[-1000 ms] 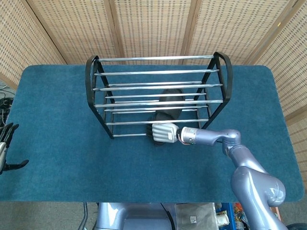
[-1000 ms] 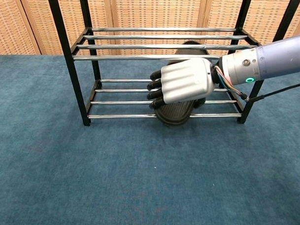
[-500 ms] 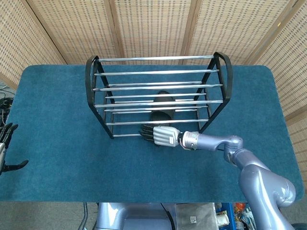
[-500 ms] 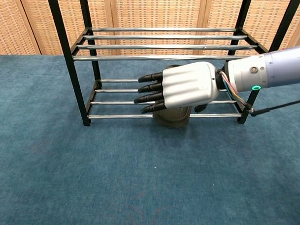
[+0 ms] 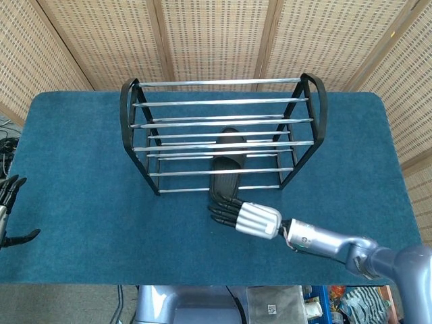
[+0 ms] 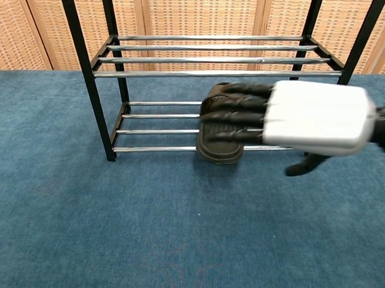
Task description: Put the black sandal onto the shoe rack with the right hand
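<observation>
Black sandal (image 5: 227, 169) on the rack's (image 5: 223, 102) lower tier, centre of the head view, lying across the chrome bars with its near end poking out past the front bar toward the lower edge of the frame. Right hand (image 5: 246, 216) just below that, off the rack and over the blue table (image 5: 81, 169), released, fingers (image 5: 223, 210) spread and straight, holding nothing, tips pointing up-left toward the sandal's near end. In the chest view, right hand (image 6: 301, 117) large at centre right, dark fingers overlapping the sandal (image 6: 219, 145). Left hand (image 5: 9, 209) at the far left edge, fingers apart, holding nothing.
</observation>
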Controlling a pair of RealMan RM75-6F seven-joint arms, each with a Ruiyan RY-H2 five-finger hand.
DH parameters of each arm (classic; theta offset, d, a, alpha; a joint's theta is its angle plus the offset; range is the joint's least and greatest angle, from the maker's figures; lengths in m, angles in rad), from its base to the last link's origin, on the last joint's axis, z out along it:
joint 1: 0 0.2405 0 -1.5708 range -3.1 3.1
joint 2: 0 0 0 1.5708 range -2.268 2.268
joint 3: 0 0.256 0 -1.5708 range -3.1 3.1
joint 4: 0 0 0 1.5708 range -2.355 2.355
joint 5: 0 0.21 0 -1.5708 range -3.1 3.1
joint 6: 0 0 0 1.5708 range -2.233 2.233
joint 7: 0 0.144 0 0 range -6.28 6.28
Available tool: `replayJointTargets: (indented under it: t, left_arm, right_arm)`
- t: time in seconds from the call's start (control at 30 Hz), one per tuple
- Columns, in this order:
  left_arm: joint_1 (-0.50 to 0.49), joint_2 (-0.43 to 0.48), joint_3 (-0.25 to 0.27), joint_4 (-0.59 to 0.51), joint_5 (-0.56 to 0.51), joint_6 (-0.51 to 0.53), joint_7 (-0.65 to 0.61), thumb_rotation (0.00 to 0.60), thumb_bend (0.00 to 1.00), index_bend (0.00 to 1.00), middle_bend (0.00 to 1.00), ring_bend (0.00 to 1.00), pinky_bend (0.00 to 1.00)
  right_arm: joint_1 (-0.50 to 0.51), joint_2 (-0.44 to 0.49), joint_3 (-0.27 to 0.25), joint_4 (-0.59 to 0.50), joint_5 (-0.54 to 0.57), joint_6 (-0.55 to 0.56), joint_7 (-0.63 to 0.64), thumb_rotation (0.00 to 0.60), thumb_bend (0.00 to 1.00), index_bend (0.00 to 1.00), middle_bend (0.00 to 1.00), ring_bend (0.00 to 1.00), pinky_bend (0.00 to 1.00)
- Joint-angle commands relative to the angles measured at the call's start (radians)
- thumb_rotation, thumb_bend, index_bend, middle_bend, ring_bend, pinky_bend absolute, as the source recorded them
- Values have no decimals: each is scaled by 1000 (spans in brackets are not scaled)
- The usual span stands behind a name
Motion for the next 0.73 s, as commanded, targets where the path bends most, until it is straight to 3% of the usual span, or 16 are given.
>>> replayJointTargets:
  t: [0.03, 0.13, 0.4, 0.73]
  left_arm:
    - [11, -5, 7, -4, 22, 22, 8, 600, 173, 0, 0, 0, 0]
    - [26, -12, 16, -6, 56, 57, 18, 600, 173, 0, 0, 0, 0]
    - [60, -37, 26, 4, 126, 143, 22, 600, 173, 0, 0, 0, 0]
    - [74, -61, 32, 12, 159, 174, 39, 600, 173, 0, 0, 0, 0]
  right_arm:
    - [-159, 80, -4, -113, 98, 130, 24, 600, 102, 0, 0, 0, 0]
    - [-354, 130, 6, -247, 258, 261, 54, 600, 102, 0, 0, 0, 0]
    - [-575, 239, 25, -428, 426, 372, 159, 600, 0, 0, 0, 0, 0]
    - [-667, 272, 105, -500, 496, 377, 215, 600, 0, 0, 0, 0, 0]
